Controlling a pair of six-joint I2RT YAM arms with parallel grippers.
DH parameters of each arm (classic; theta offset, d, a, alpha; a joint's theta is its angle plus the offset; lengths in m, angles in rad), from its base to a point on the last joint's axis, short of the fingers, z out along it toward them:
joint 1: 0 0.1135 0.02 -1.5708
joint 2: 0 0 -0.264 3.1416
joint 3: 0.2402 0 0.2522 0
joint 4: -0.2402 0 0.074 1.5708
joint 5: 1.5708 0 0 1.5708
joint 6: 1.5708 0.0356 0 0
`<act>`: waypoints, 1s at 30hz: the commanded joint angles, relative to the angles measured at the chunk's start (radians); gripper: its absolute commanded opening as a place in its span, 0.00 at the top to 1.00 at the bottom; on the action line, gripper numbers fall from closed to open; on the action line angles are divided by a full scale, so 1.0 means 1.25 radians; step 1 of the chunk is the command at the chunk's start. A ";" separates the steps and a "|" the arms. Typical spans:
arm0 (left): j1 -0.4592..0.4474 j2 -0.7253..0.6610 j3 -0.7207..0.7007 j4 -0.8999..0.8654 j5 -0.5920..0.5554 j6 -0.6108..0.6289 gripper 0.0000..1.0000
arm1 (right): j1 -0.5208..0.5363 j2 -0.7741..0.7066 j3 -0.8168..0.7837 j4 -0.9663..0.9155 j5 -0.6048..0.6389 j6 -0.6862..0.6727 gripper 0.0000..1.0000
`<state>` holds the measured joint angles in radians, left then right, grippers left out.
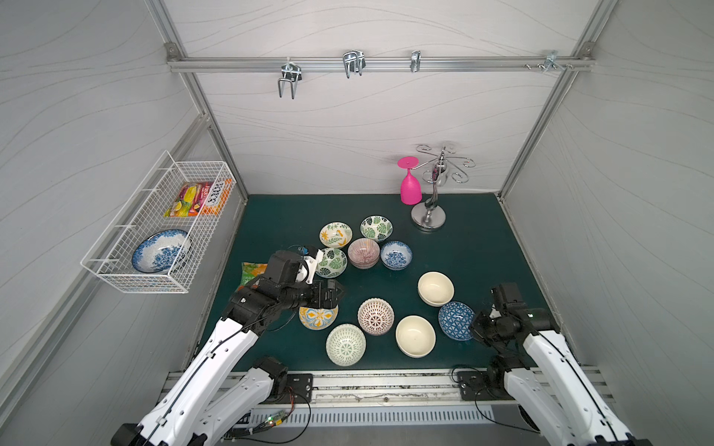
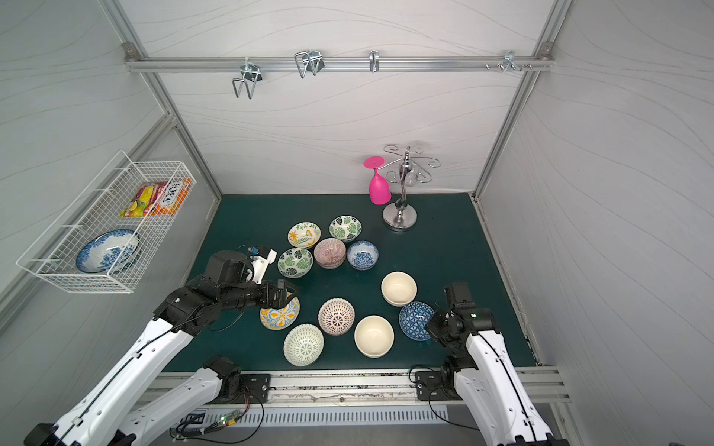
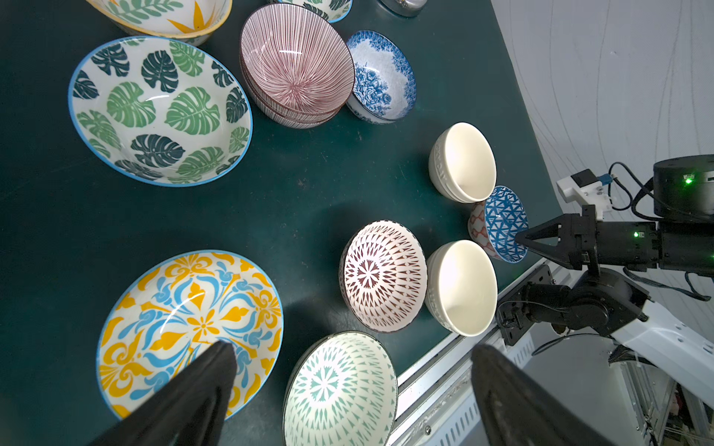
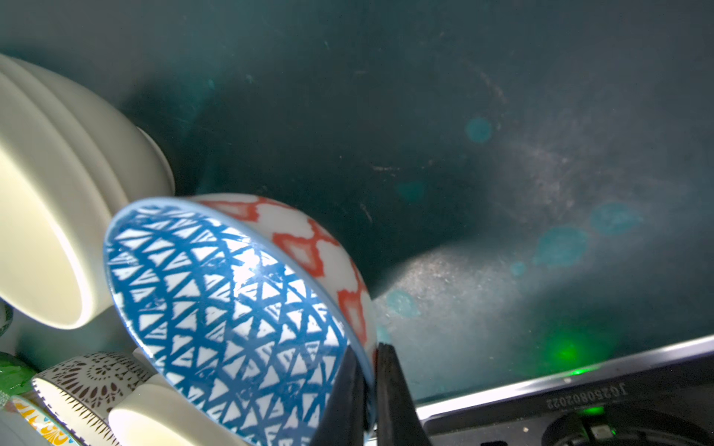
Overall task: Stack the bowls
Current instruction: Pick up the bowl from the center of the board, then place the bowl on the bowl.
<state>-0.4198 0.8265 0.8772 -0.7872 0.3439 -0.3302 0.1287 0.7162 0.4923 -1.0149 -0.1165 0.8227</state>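
**At my right hand [image 4: 373,359]: blue bowl [image 4: 232,309] pinched by its rim**

That hand is clenched on the rim, a finger each side: the lip is the only purchase, I judge. The bowl tilts; whether it is off the table [image 4: 502,154] I cannot tell. A cream bowl [image 4: 58,193] crowds it just past the hand. My left hand [image 3: 353,347] hangs released over the yellow bowl [image 3: 185,320].

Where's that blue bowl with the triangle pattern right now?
In both top views the blue triangle bowl sits near the right front of the mat, beside two cream bowls, tilted, its rim pinched by the right gripper.
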 commanded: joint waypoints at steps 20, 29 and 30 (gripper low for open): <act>-0.001 -0.008 0.002 0.022 -0.013 0.000 0.00 | 0.000 -0.034 0.215 0.034 -0.021 -0.005 1.00; -0.002 0.020 -0.003 0.036 0.050 0.002 0.00 | 0.166 0.316 0.425 0.183 0.012 -0.106 1.00; -0.002 0.023 -0.002 0.036 0.052 0.002 0.00 | 0.179 0.351 0.456 0.199 0.009 -0.113 1.00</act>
<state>-0.4198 0.8471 0.8726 -0.7856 0.3676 -0.3302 0.2951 1.0756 0.9745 -0.8799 -0.1154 0.7464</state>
